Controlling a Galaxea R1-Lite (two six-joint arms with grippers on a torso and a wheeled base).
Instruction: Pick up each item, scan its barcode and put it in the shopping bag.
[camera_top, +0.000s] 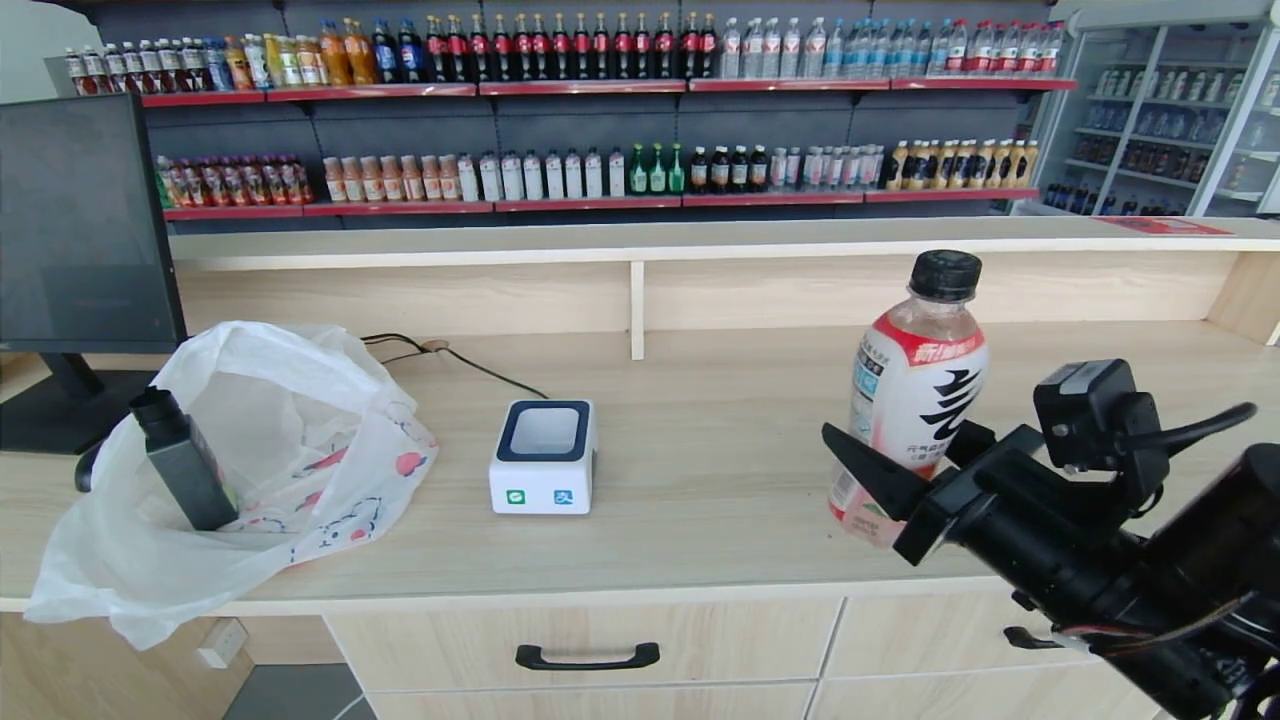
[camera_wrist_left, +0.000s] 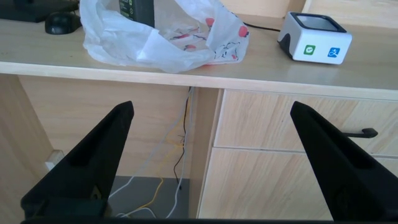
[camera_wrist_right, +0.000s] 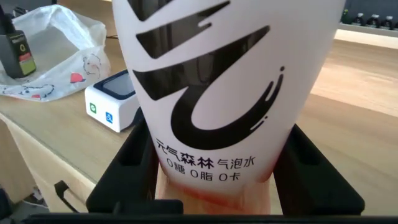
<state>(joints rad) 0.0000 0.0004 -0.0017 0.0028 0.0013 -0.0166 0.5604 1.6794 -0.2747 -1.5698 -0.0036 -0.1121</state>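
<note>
A clear drink bottle (camera_top: 915, 400) with a black cap and a red-and-white label is held slightly tilted above the counter's right side. My right gripper (camera_top: 900, 470) is shut on its lower part, and in the right wrist view its black fingers (camera_wrist_right: 130, 168) press both sides of the bottle (camera_wrist_right: 230, 93). The white scanner (camera_top: 543, 455) with a dark-framed window sits mid-counter. At the left lies the white plastic shopping bag (camera_top: 290, 440), with a dark grey capped item (camera_top: 185, 465) upright in it. My left gripper (camera_wrist_left: 211, 112) is held open and level, higher than the counter top, in front of the cabinet.
A dark monitor (camera_top: 80, 230) stands at the far left with a black mouse (camera_wrist_left: 62, 22) beside the bag. A cable runs behind the scanner. Drawers with a black handle (camera_top: 587, 657) lie under the counter. A raised ledge backs the counter, with drink shelves behind it.
</note>
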